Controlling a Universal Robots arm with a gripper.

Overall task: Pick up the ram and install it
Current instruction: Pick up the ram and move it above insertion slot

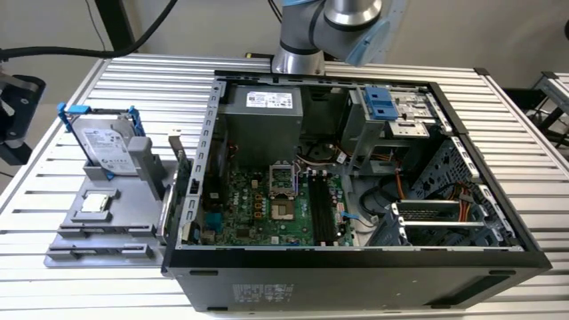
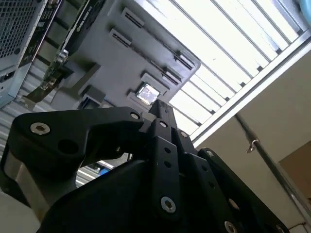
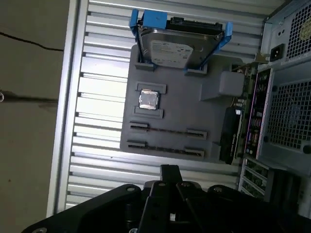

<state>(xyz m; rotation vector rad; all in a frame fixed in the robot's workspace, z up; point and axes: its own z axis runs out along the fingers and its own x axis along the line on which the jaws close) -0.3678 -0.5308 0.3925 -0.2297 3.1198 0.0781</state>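
Gripper [image 3: 168, 171] clenched, nothing seen between its fingers, near tray [image 3: 214, 111]. Ram [image 3: 167, 131] seems to stand edge-up in a tray holder, at 6 o'clock of processor [image 1: 96, 203] in the exterior view; hard to confirm. Judged light, stiff, fragile: pinch flat faces mid-length, keep off the contacts.

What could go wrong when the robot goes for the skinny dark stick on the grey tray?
1. The thin dark ram stick stands edge-on in the grey plastic tray, so the black gripper could miss it or tip it.
2. The small square silver processor chip sits close beside it on the same tray and might get bumped.
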